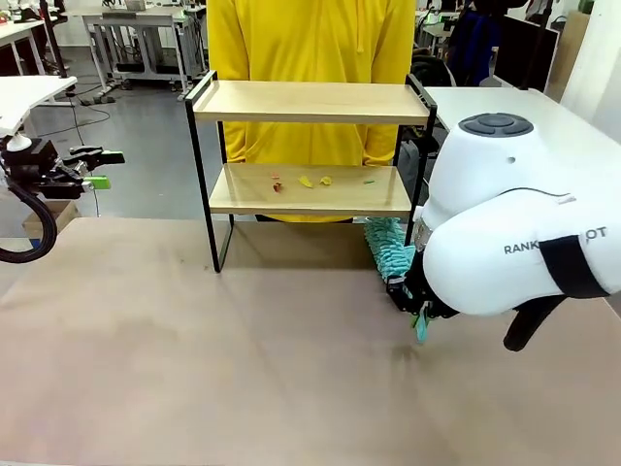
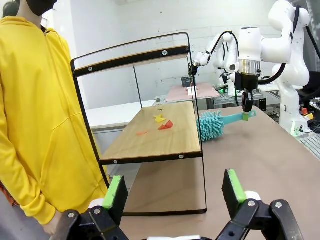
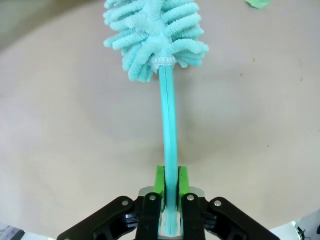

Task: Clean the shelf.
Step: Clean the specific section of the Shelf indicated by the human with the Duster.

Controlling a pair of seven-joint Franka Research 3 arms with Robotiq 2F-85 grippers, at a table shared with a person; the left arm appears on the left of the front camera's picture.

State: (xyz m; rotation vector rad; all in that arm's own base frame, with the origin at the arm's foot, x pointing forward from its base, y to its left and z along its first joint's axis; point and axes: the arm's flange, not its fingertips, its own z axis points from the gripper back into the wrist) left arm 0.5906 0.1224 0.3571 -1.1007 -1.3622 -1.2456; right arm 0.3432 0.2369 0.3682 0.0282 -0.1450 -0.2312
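Note:
The shelf stands at the table's far side, two wooden boards in a black frame. Small red, yellow and green scraps lie on its lower board. A teal fluffy duster points its head at the shelf's right foot, just above the tabletop. My right gripper is shut on the duster's thin handle. Off the table's left edge, my left gripper hangs open with nothing between its green pads, facing the shelf's side.
A person in a yellow hoodie stands right behind the shelf. The brown tabletop spreads in front of it. A white table sits at the back right. A green scrap lies beyond the duster head.

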